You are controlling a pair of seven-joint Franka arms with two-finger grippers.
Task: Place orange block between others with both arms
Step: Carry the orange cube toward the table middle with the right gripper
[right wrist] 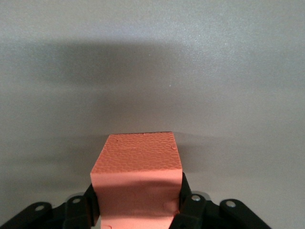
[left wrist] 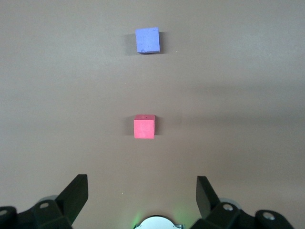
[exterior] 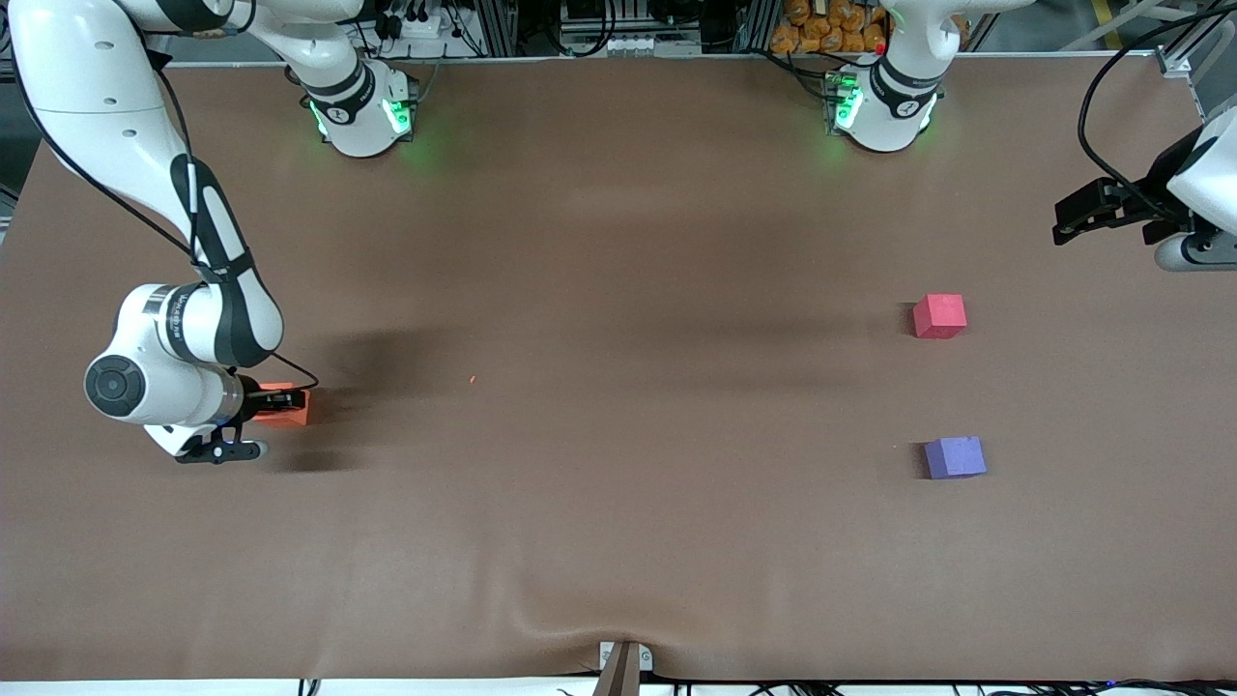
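1. Front view: right gripper (exterior: 280, 404) sits low at the table (exterior: 618, 387) in the frame's lower left, jaws closed on the orange block (exterior: 288, 406), which pokes out past the fingertips. Arm comes down from the base at upper left.
2. Front view: left gripper (exterior: 1087, 215) hangs at the right edge, upper half of the frame, holding nothing. That arm waits.
3. Front view: pink-red cube (exterior: 939, 316) right of centre, purple-blue cube (exterior: 955, 457) directly below it in the frame, well apart. The gap between them is the drop spot, well apart from the orange block.
4. Left wrist view: fingers (left wrist: 76, 193) spread wide at the bottom edge, nothing between them. Pink-red cube (left wrist: 144, 127) mid-frame, purple-blue cube (left wrist: 147, 40) near the top.
5. Right wrist view: orange block (right wrist: 138, 183) fills the bottom centre, pinched by black fingers (right wrist: 188, 202) on two opposite side faces. Top face pebbled, matte.
6. Handling, my read: foam, so light and soft, squashes under a hard squeeze. Matte faces should not slip. Grab flat opposite sides, mid-height. Handover needs the second gripper on the free pair of faces.
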